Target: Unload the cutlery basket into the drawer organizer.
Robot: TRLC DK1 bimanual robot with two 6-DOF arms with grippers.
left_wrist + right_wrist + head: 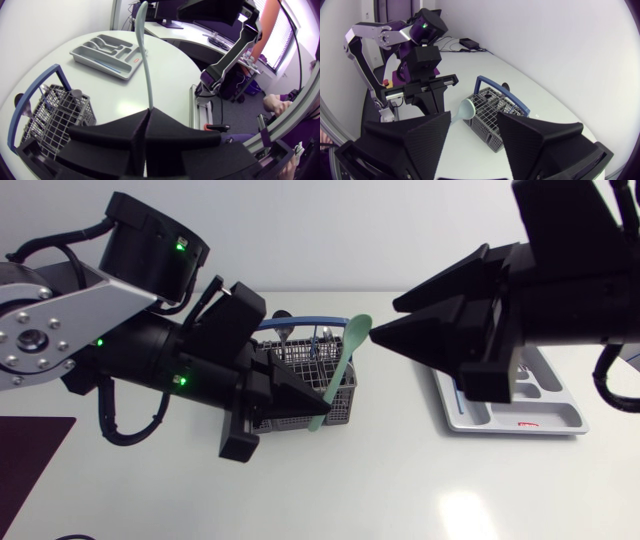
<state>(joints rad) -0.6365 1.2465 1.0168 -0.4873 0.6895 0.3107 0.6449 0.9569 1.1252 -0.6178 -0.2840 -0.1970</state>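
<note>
Pinching a pale green spoon low on its handle, the left tool holds it above the wire cutlery basket, both fingers closed on the stem from opposite sides. The right tool waits with its wedges spread wide and nothing between them. The spoon's long axis runs crosswise to the left tool's fingers, rising steeply from the basket's near corner. Its bowl is at the far end, pointing toward the right tool and just beside one wedge tip — whether they touch cannot be told. The spoon looks like thin plastic and so probably light. The slender stem shows a slight bow, which suggests some flex, and its smooth surface could pivot in a pinch. A second hold would likely sit best across the flat of the stem just below the bowl, not on the rounded bowl itself. Metal cutlery remains in the basket. The grey drawer organizer lies on the table, well apart on the right arm's side — the spoon's likely destination.
</note>
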